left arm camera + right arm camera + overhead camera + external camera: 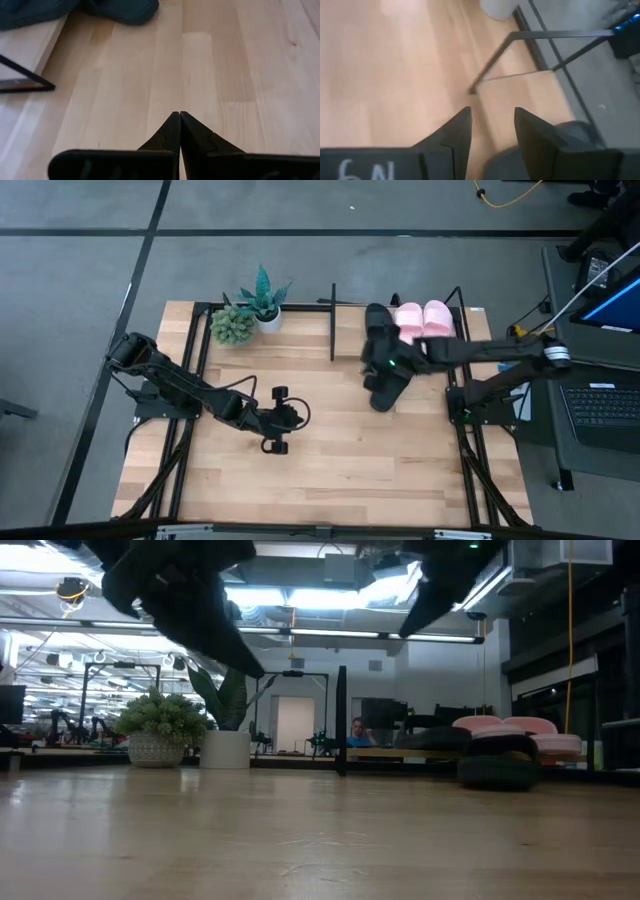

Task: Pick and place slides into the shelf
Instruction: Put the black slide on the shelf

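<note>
Two pale pink slides (424,319) sit side by side on the shelf (333,330) at the table's far right, also seen in the low view (515,730). One black slide (377,320) lies on the shelf next to them. The other black slide (386,388) (497,770) rests on the table in front of the shelf. My right gripper (372,350) (492,125) hovers open, raised above the black slides; a dark slide (560,137) shows beside its finger. My left gripper (285,418) (179,122) is shut, held over the table's middle.
Two potted plants (248,310) stand at the far edge, left of the shelf; the white pot (497,6) shows beyond the shelf's rod (555,34). Bare wood tabletop (330,470) spreads across the near half. Black arm frames run along both sides.
</note>
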